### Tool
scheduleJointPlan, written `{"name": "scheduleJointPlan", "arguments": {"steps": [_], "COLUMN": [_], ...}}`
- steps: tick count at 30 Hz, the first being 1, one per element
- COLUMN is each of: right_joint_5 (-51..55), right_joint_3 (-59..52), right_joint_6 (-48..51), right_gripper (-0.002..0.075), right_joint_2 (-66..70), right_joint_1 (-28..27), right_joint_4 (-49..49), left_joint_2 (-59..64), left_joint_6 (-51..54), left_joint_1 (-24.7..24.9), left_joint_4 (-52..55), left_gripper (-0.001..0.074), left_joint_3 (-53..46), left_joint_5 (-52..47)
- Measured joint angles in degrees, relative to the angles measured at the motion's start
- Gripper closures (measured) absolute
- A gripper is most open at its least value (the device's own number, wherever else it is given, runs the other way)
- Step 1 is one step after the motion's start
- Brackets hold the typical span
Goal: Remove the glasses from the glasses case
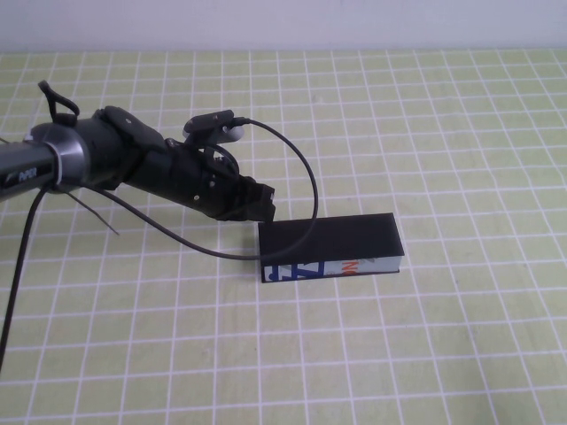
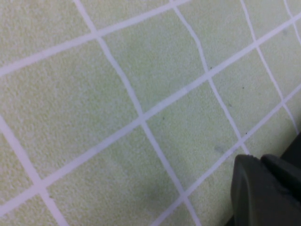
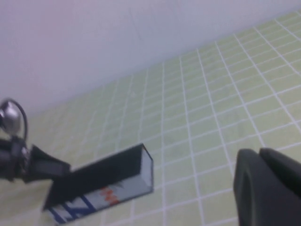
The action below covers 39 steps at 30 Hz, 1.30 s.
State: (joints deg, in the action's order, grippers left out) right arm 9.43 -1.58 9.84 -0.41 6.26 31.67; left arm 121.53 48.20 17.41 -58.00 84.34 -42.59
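The glasses case (image 1: 330,241) lies shut on the green checked mat, with its black lid on top and its white printed long side facing me. It also shows in the right wrist view (image 3: 101,178). The glasses are hidden. My left gripper (image 1: 258,207) is shut and empty. It hangs low just behind the case's left end, close to its back corner. In the left wrist view its fingertips (image 2: 263,190) are pressed together over bare mat. My right gripper (image 3: 269,188) is shut and empty, off to the right of the case and out of the high view.
A black cable (image 1: 306,181) loops from the left wrist camera down across the case's left end. A white wall (image 1: 283,22) bounds the far edge of the mat. The left arm (image 3: 28,160) shows beyond the case in the right wrist view.
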Motion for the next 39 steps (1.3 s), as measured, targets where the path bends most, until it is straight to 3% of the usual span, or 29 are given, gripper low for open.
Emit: {"name": "scheduleJointPlan", "arguments": {"steps": [7, 11, 20, 26, 29, 35, 39], "right_joint_5": [-3.8, 3.5, 27.3, 33.3, 33.0, 26.3, 22.0], "right_joint_3": [0.0, 2.7, 25.6, 39.1, 45.1, 53.9, 57.8], "right_joint_6": [-0.2, -0.3, 4.3, 13.5, 15.3, 16.6, 23.5], "right_gripper": [0.0743, 0.0743, 0.0743, 0.0743, 0.0743, 0.0743, 0.0743], "right_joint_2": [0.0, 1.7, 31.9, 53.1, 61.4, 74.2, 80.9], "right_joint_1": [0.0, 0.0, 0.0, 0.4, 4.2, 17.5, 25.3], "right_joint_4": [13.2, 17.3, 5.9, 4.9, 4.4, -2.8, -9.3], "left_joint_2": [0.0, 0.0, 0.0, 0.0, 0.0, 0.0, 0.0], "left_joint_6": [0.0, 0.0, 0.2, 0.2, 0.2, 0.2, 0.2], "left_joint_1": [0.0, 0.0, 0.0, 0.0, 0.0, 0.0, 0.0], "left_joint_4": [0.0, 0.0, 0.0, 0.0, 0.0, 0.0, 0.0], "left_gripper": [0.0739, 0.0739, 0.0739, 0.0739, 0.0739, 0.0739, 0.0739], "left_joint_3": [0.0, 0.0, 0.0, 0.0, 0.0, 0.0, 0.0], "left_joint_5": [0.0, 0.0, -0.2, -0.2, -0.2, -0.2, -0.2]}}
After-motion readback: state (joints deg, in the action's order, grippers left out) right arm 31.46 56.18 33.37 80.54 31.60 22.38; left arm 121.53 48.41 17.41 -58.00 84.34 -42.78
